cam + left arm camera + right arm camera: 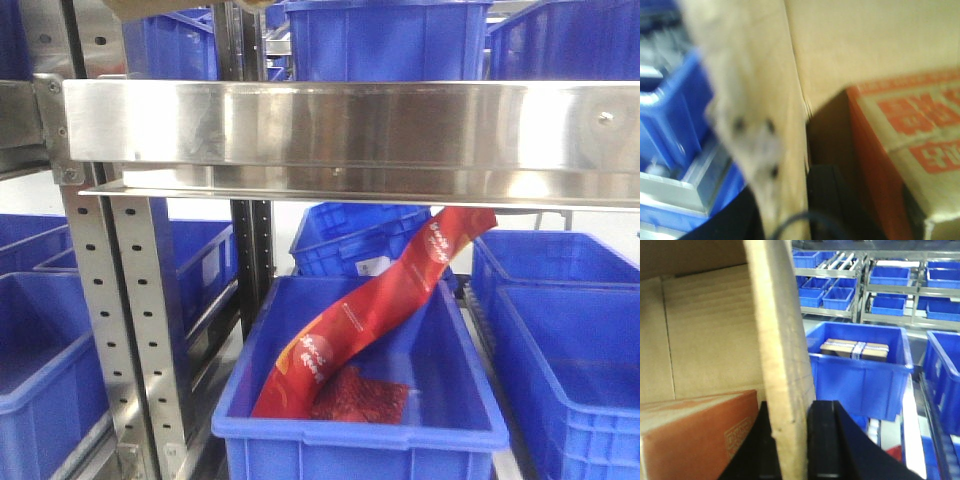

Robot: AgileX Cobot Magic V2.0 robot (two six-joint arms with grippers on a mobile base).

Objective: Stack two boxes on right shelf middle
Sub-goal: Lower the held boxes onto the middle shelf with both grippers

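Both wrist views are filled by a brown cardboard box [710, 330] seen from close up. My right gripper [790, 412] is shut on its upright side wall [777, 340], one black finger [827, 440] outside and the other inside. My left gripper [785, 200] is shut on another wall [765, 100] of the brown box [865, 40]; this view is blurred. An orange-printed carton [695, 430], [910, 130] lies inside the box. In the front view the steel shelf [340, 125] spans the frame, a scrap of cardboard [150, 8] shows above it, and neither gripper shows there.
Blue plastic bins [560, 330] stand under and beside the shelf; one [360, 400] holds a red snack bag [380, 300]. Perforated steel uprights [135, 320] stand at the left. A blue bin [860, 370] with a small package is right of my right gripper. More racks of bins [890, 280] stand behind.
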